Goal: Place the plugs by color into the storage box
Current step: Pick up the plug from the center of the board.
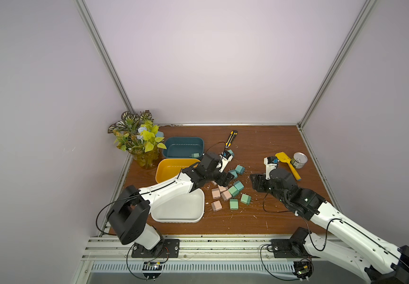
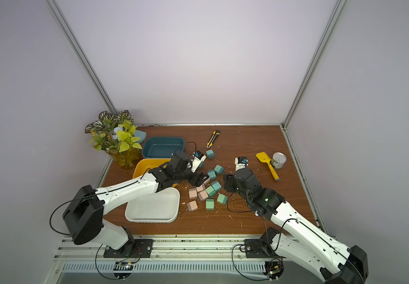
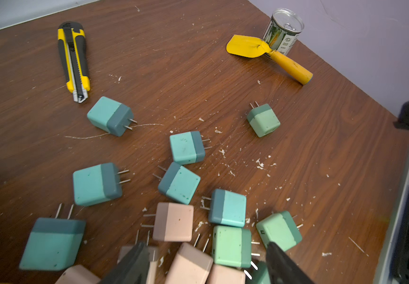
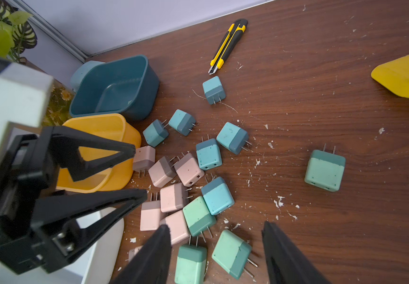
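Beside the yellow box (image 4: 124,169) rim, left gripper (image 4: 140,172) hovers above plugs (image 4: 171,198).

plugs (image 4: 188,169) clustered on table (image 4: 321,103) beside yellow bin (image 4: 121,175)

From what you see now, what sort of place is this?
Probably a robot lab cell: plain walls in aluminium frame posts, two arms bolted to a rail, a scratched wooden tabletop.

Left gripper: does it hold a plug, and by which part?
Nothing is held. The left gripper stands open and empty, near the pink plugs.
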Available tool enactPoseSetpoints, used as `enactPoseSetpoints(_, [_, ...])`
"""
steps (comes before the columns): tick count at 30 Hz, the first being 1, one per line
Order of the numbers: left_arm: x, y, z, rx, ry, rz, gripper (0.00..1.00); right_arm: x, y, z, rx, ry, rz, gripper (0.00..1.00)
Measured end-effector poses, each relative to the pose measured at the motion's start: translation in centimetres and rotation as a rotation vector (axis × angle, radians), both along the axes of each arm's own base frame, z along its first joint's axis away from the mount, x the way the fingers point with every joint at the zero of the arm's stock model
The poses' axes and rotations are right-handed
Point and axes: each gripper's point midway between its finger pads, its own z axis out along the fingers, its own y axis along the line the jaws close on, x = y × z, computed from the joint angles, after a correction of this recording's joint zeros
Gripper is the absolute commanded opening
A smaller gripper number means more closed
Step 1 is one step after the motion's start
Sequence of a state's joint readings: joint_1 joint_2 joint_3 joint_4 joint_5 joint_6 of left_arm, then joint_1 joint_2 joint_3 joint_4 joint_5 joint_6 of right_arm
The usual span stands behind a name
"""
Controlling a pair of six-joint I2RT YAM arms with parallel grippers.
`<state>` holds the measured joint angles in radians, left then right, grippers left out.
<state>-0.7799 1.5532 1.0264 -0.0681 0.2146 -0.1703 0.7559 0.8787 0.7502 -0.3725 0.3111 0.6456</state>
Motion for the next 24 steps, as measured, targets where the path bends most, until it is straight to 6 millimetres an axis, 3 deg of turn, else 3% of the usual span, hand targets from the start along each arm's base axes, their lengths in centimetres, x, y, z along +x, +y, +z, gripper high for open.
enactPoseSetpoints(8, [-1.0, -3.9, -3.3, 0.053, 0.064, -0.077, 0.74, -1.5, -1.4, -2.5, -0.001, 0.054, -0.025, 0.64])
enactPoseSetpoints(18, [-0.5, -4.9, -7.7, 0.142, 0.117, -0.080, 0.68, -3.3, -3.1, -2.4, 0.068, 0.039, -0.054, 0.64])
enactPoseSetpoints(24, [0.0, -5.1, -8.6, 0.170, 0.119, -0.072, 0.69, -3.6, -3.2, -3.9, 0.064, 0.070, -0.064, 0.64])
